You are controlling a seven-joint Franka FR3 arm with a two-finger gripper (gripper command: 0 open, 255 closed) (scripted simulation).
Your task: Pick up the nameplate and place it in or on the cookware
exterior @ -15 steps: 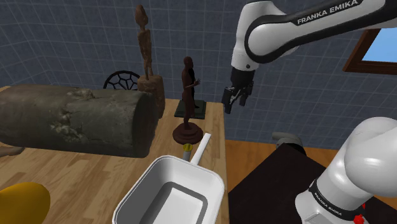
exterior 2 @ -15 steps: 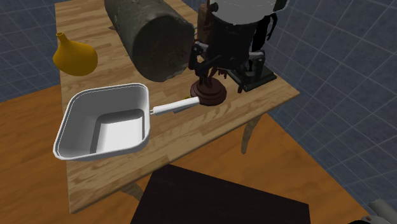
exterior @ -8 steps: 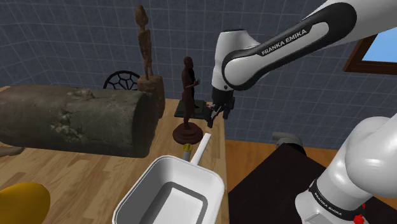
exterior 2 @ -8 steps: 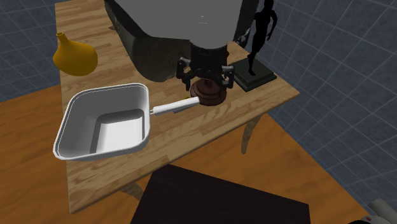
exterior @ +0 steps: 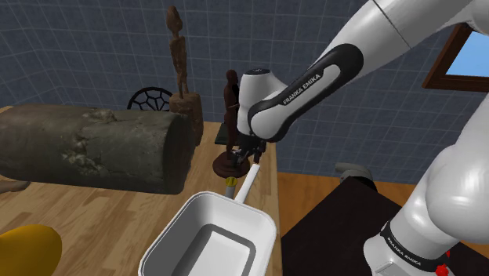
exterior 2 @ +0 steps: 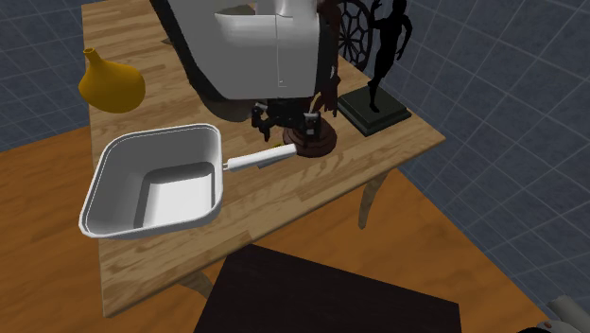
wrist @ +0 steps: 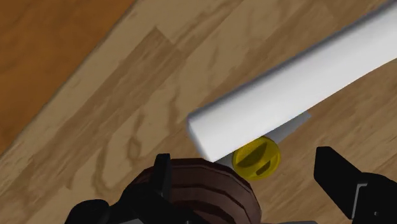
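The nameplate (wrist: 256, 157), a small pale piece with a round yellow end marked by a slot, lies flat on the light wooden bench (exterior: 102, 227). It is tucked partly under the far tip of the long white handle (wrist: 299, 89) and sits just beside the round dark-brown base (wrist: 191, 194) of a slim brown statuette (exterior: 230, 94). The black pincer (wrist: 251, 184) hangs low right above it. Its two fingers (wrist: 343, 181) stand wide apart with the yellow end between them and untouched, so it has hold of nothing. In the second exterior view the pincer (exterior 2: 284, 128) hovers over the meeting point of handle tip and statuette base. The handle belongs to the cookware, a white rectangular pan (exterior: 168, 231) with a deep flat bottom, which rests on the near part of the bench, at the second exterior view's left of the pincer. Just beyond the statuette stands a black figure (exterior 2: 390, 38) on a square dark-green plinth (exterior 2: 378, 112), near the bench's edge on the second exterior view's right. A big grey-brown log-like cylinder (exterior: 86, 149) lies across the bench at the shoulder view's left. At its far end stands a tall thin brown carving (exterior: 179, 55) on a block, with a round black wire piece (exterior: 150, 99) beside it. A yellow gourd (exterior 2: 112, 85) sits well apart at the second exterior view's far left.
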